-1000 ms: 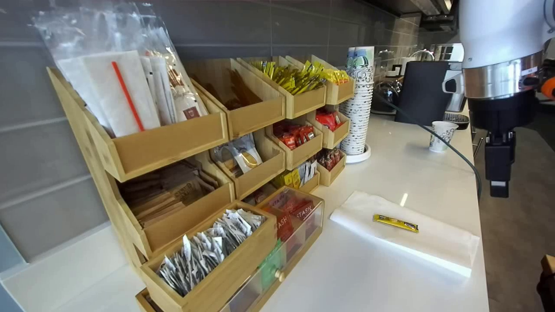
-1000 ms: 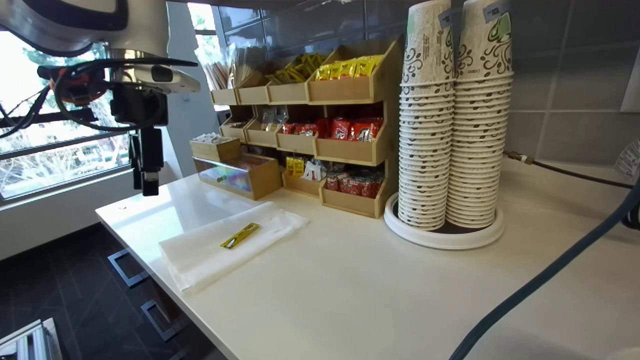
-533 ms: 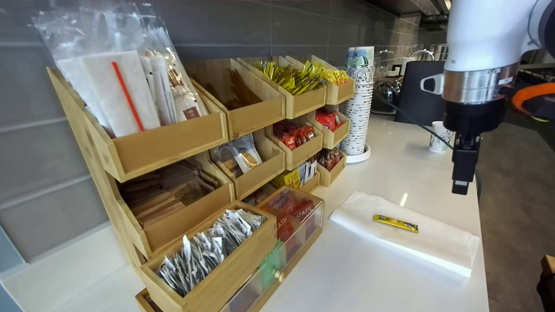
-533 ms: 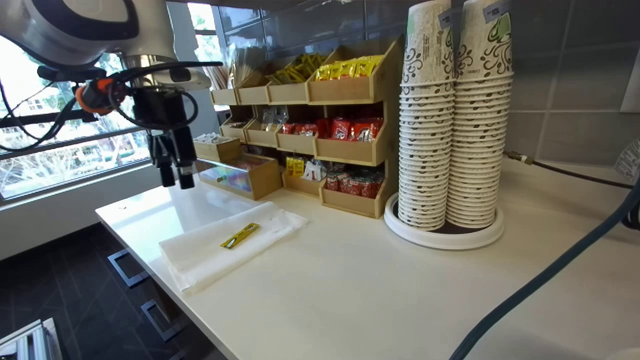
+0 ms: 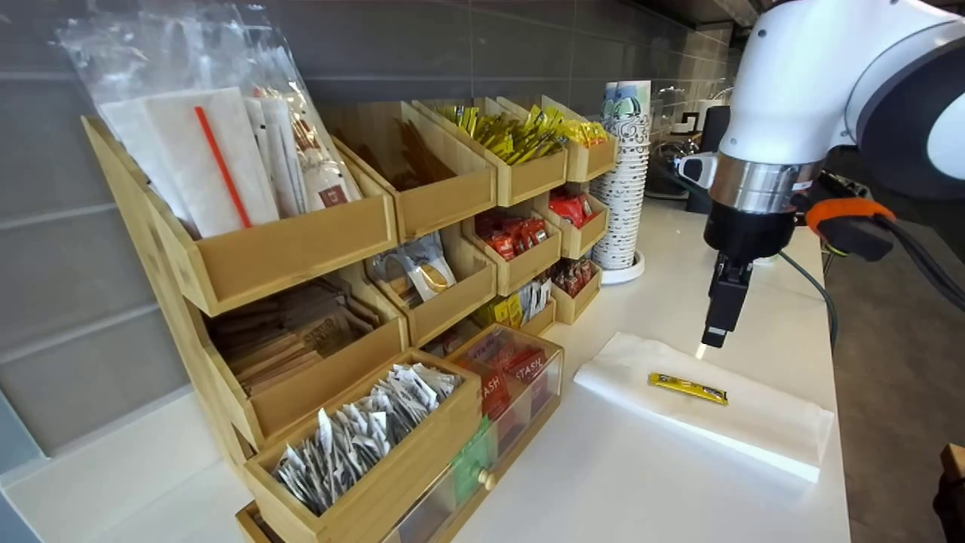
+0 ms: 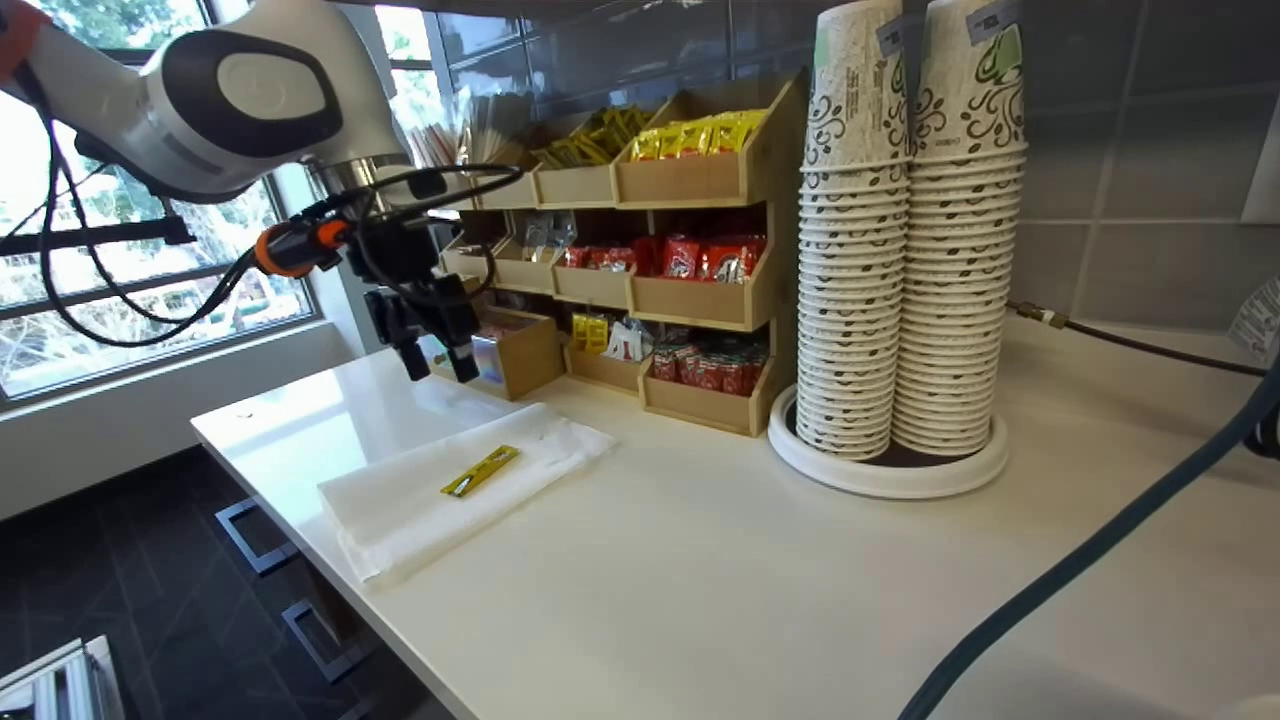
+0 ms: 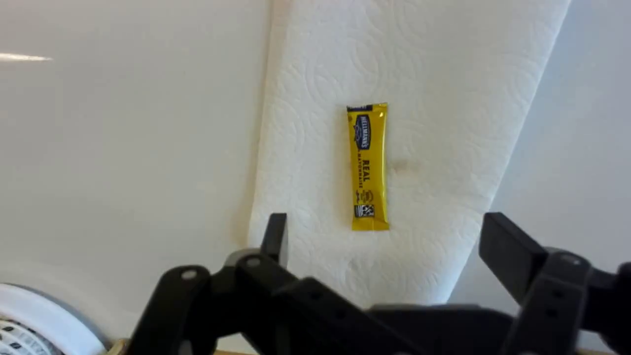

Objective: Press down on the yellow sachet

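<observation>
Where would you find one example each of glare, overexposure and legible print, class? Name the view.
Glare: wrist view, a bright streak on the counter; overexposure: in an exterior view, the window, bleached white in places; legible print: wrist view, the larger lettering on the yellow sachet, though its smallest print blurs.

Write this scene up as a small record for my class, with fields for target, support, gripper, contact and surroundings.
target: narrow shiny yellow mayonnaise sachet, lying flat
support: folded white paper towel on glossy white countertop
gripper: black two-fingered gripper, open, raised above the countertop
contact: none between gripper and sachet
surroundings: tiered tan wooden organiser holding packets; two tall stacks of patterned white paper cups in a round white tray
</observation>
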`<state>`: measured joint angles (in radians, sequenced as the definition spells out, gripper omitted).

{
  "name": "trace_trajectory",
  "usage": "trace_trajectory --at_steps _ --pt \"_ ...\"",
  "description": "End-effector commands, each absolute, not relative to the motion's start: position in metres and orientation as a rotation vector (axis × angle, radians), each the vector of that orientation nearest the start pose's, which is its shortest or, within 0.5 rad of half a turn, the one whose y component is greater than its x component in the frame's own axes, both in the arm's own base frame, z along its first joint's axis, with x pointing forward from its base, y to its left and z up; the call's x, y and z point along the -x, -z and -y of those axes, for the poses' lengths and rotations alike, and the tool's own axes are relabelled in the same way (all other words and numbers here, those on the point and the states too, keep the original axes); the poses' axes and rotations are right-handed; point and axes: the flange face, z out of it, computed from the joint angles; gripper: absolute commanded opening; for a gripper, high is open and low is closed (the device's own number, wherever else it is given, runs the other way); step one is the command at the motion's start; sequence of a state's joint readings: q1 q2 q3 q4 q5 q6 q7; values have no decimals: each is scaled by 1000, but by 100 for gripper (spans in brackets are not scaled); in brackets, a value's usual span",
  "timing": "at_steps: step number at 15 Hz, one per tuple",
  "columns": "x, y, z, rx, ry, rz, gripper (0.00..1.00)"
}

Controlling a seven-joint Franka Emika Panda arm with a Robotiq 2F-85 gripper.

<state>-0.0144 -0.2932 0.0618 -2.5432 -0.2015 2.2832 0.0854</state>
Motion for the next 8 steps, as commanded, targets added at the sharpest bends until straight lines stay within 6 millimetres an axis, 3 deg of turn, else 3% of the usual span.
trace_trajectory --at_steps 1,8 --pt "-431 -374 -15 3306 57 149 100" --pt "-432 -372 -16 3305 51 150 100"
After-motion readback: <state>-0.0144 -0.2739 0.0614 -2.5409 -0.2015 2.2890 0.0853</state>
